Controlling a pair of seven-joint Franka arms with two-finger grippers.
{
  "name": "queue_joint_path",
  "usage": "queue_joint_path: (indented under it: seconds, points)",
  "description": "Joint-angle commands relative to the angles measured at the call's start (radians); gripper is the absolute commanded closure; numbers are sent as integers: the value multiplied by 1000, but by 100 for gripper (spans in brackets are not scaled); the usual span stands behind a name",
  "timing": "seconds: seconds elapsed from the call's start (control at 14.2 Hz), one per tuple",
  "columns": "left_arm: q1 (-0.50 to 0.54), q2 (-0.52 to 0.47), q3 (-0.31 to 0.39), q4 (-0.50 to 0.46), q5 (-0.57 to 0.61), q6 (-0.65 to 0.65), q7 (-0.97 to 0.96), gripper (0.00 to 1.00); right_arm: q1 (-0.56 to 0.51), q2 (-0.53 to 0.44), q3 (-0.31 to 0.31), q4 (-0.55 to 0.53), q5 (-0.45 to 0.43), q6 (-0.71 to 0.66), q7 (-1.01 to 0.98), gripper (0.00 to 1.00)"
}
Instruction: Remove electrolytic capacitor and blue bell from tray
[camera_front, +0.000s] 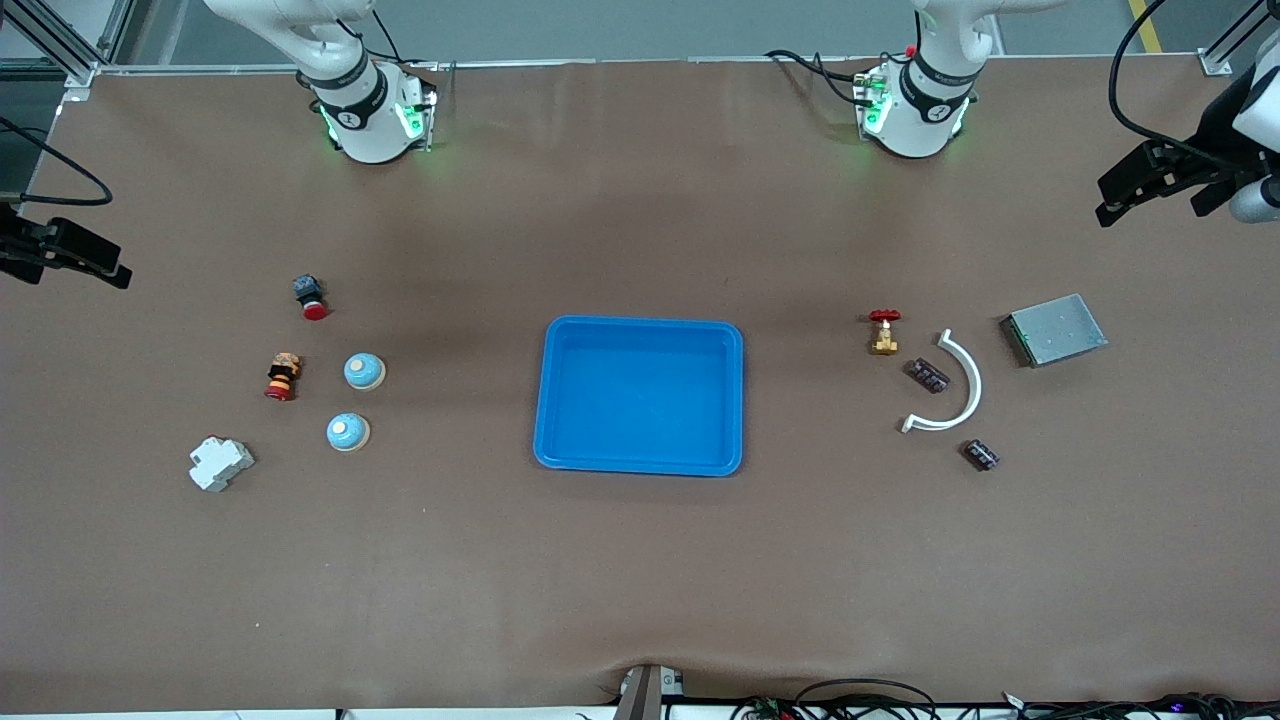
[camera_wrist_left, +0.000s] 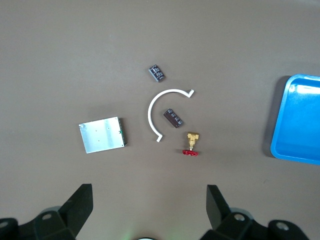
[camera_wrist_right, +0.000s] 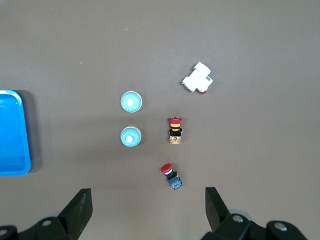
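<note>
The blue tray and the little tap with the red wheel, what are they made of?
The blue tray looks like smooth, slightly shiny plastic: one even colour, rounded corners, soft light on its floor. The little tap looks like brass, going by its yellow-gold body; its red wheel could be painted metal or plastic, I cannot tell which.

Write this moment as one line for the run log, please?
blue tray: empty | two blue bells, two capacitors: on table | left end effector: open, raised | right end effector: open, raised
</note>
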Motion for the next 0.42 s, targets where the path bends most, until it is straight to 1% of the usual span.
queue_joint_path:
  seconds: [0.0, 0.07, 0.21, 0.35]
  points:
    - [4, -11, -6, 5, -22, 6, 0, 0, 1, -22, 4, -26, 0, 13, 1, 0]
    - [4, -6, -6, 14, -25, 4, 2, 0, 5, -22, 4, -27, 0, 13, -1, 0]
    - [1, -3, -6, 14, -33, 3, -2, 0, 22, -22, -17, -29, 0, 13, 1, 0]
    - [-4, 2, -8, 15, -33, 0, 5, 0, 22, -22, -17, -32, 0, 18, 1, 0]
